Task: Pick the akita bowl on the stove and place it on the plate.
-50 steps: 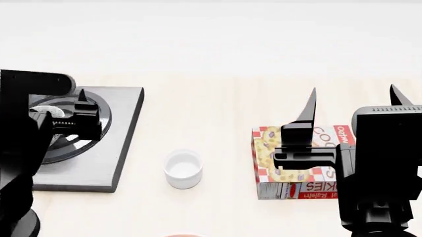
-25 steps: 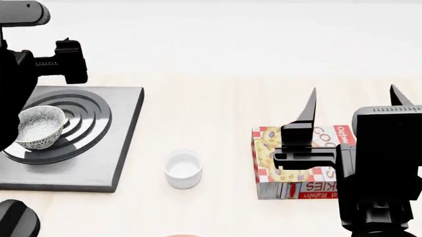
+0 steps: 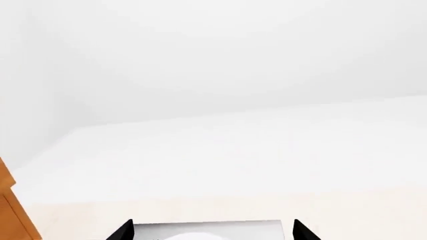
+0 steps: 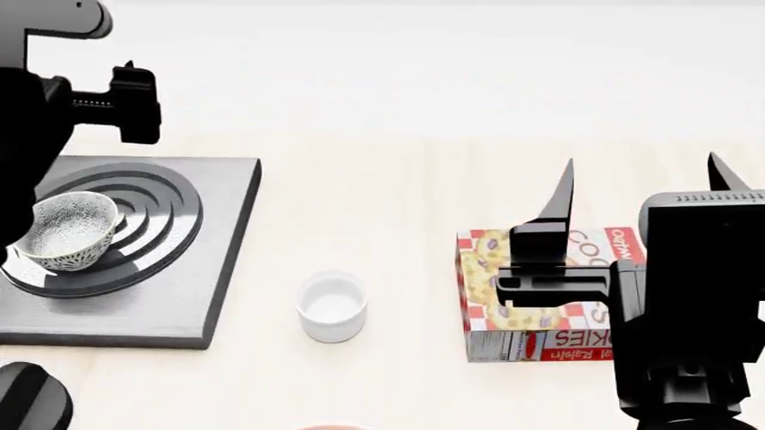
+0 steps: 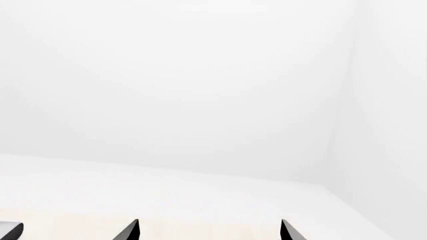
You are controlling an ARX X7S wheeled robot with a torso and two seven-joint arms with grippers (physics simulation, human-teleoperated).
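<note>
The akita bowl (image 4: pixel 66 231) sat tilted on the stove (image 4: pixel 179 296) at far left, ungrasped, as the left gripper (image 4: pixel 125 103) hung empty above it, fingers apart, right gripper (image 4: pixel 640 193) likewise spread wide; the pick apparently remained, requiring a descent onto its rim.

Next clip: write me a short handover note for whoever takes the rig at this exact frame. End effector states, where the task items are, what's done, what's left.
Left end effector: raised beyond the stove's far edge, holding nothing; fingertips apart in the left wrist view, so open.
Right end effector: open, empty, hovering over the cookie box.
Akita bowl: on the stove, on the burner rings, tilted, not gripped.
Plate: only a sliver shows at the head view's bottom edge, near the white cup.
Done: nothing.
Left: grasp the bowl, carry it to the plate, release.
</note>
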